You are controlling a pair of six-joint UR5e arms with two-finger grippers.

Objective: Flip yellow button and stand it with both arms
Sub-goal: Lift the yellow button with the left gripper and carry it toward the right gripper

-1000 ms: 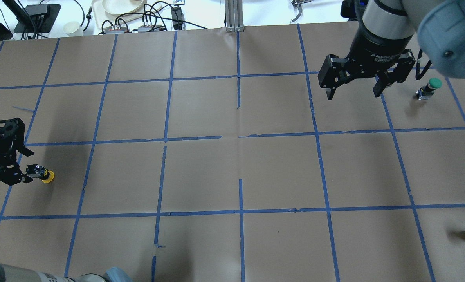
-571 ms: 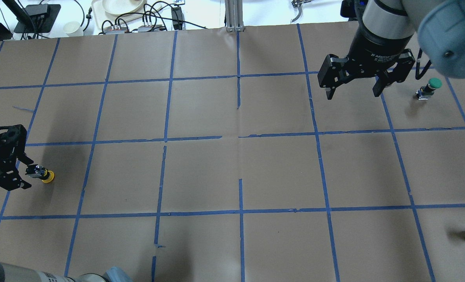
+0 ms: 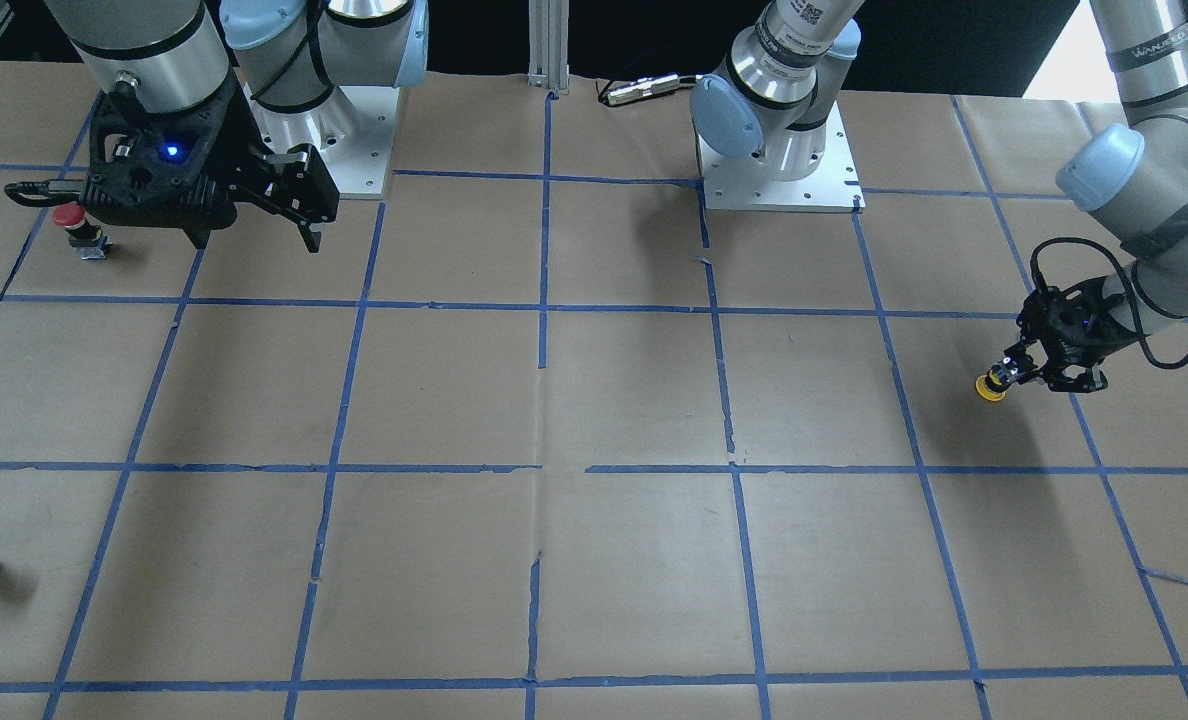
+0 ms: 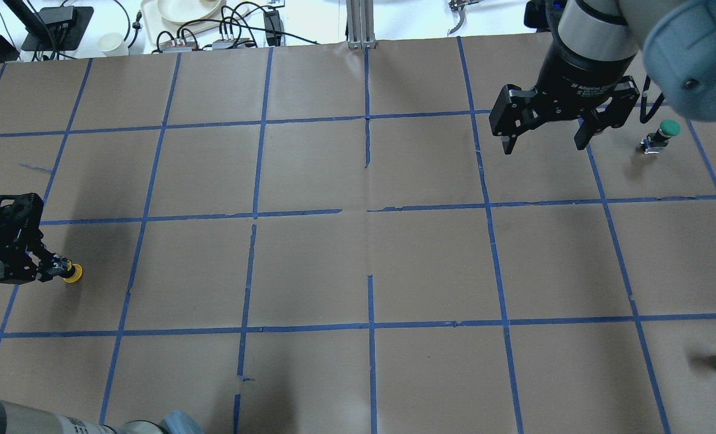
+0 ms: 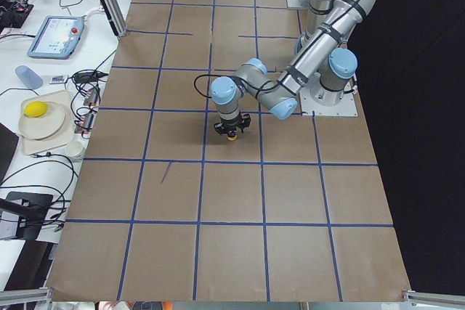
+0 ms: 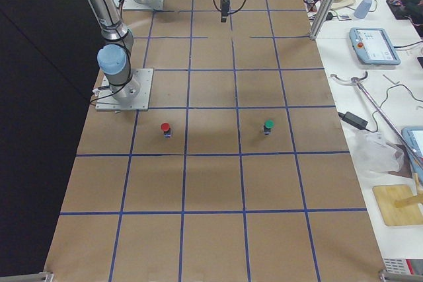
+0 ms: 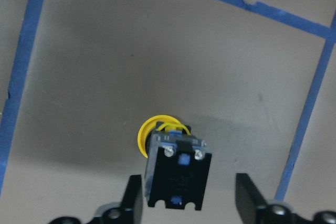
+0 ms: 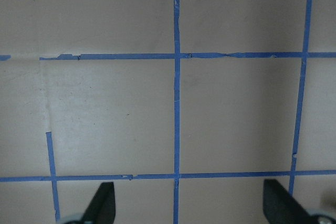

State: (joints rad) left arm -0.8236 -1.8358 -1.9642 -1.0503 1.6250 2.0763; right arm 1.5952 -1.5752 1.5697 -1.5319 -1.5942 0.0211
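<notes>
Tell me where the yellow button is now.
Overhead view: the yellow button lies on its side at the far left of the table, between the closing left gripper's fingers, cap pointing right.

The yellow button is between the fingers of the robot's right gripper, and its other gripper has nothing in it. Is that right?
Not quite. The yellow button is between the fingers of the left gripper, not the right one, as the left wrist view shows. The other one, the right gripper, has nothing in it.
</notes>
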